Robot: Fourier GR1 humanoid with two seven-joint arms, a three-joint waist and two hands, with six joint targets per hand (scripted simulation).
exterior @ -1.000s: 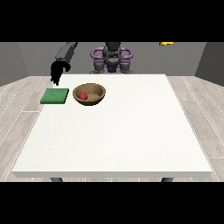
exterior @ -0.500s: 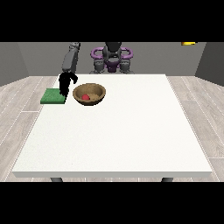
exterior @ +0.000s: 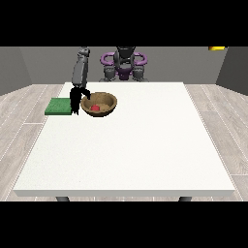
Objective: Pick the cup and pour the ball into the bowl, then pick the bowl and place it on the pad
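Note:
A brown wooden bowl (exterior: 107, 100) stands on the white table (exterior: 135, 145) near its far left corner, with a red ball (exterior: 96, 108) inside it. A flat green pad (exterior: 59, 106) lies just left of the bowl at the table's left edge. The hand at the view's left (exterior: 76, 99) hangs from its grey arm between the pad and the bowl, right at the bowl's left rim. Its dark fingers point down; one reaches towards the rim. The bottom of the yellow cup shows at the top right. The other hand is out of sight.
The robot's torso (exterior: 124, 63) with purple rings stands behind the table's far edge. The yellow cup's bottom shows at the top right, beyond the table. Wooden floor surrounds the table.
The arm at the view's left has swung down and to the right, from above the pad's far corner to the bowl's left rim. Bowl and pad have stayed put; the ball has rolled a little to the right in the bowl.

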